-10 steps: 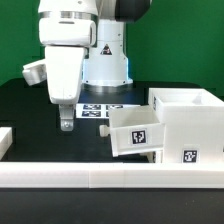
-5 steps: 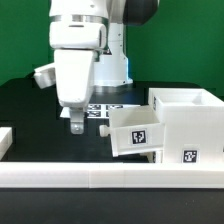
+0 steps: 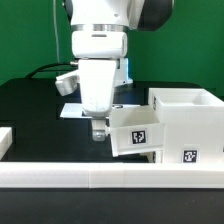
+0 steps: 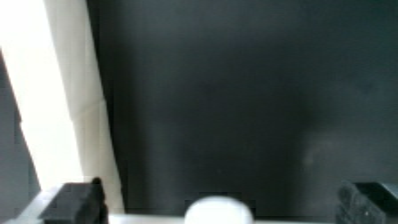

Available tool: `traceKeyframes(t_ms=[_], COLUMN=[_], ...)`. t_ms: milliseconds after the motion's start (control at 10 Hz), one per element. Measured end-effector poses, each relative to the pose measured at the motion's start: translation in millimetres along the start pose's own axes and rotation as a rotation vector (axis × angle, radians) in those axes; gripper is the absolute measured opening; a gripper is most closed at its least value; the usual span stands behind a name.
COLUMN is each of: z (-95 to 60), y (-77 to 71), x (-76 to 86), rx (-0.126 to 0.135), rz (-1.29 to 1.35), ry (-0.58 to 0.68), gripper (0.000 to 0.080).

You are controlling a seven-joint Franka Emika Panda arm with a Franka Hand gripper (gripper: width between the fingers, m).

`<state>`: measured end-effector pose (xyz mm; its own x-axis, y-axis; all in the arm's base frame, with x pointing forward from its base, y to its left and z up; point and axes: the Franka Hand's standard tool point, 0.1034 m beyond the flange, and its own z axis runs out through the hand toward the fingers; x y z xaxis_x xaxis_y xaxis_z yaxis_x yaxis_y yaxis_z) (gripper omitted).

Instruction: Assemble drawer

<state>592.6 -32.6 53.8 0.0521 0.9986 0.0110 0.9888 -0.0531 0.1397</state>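
Note:
The white drawer box (image 3: 185,125) stands at the exterior view's right, open at the top. A white inner drawer (image 3: 137,133) with a black tag on its face sticks out of it, tilted. My gripper (image 3: 98,130) hangs low over the black table, just left of that drawer's face. In the wrist view my gripper (image 4: 221,203) is open, with the dark fingertips (image 4: 71,205) far apart. A small blurred white round thing (image 4: 217,213) lies between them. I cannot tell what it is. Nothing is held.
The marker board (image 3: 68,111) lies on the table behind my gripper, mostly hidden. A long white bar (image 3: 100,178) runs along the front edge. A white piece (image 3: 5,140) shows at the far left. A white strip (image 4: 63,100) runs along one side of the wrist view.
My gripper has moved toward the exterior view's right and slightly down, from beside the marker board to the inner drawer's face. The drawer parts have not moved.

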Motion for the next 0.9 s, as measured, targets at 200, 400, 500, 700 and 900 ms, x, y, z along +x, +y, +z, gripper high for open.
traceKeyframes(t_ms=[200, 400, 500, 700, 900], z=[1.9, 1.4, 1.7, 1.7, 4.1], y=[-1.3, -0.3, -0.5, -0.5, -2.2], x=[14.5, 22.8, 20.1, 19.5, 28.2], rx=[0.003, 0.001, 0.002, 0.002, 0.006], rz=[0.011, -0.007, -0.005, -0.006, -0.019], ry=[0.004, 0.003, 0.001, 0.0, 0.008], gripper=[0.0648, 0.0648, 0.0648, 0.0648, 0.0648])
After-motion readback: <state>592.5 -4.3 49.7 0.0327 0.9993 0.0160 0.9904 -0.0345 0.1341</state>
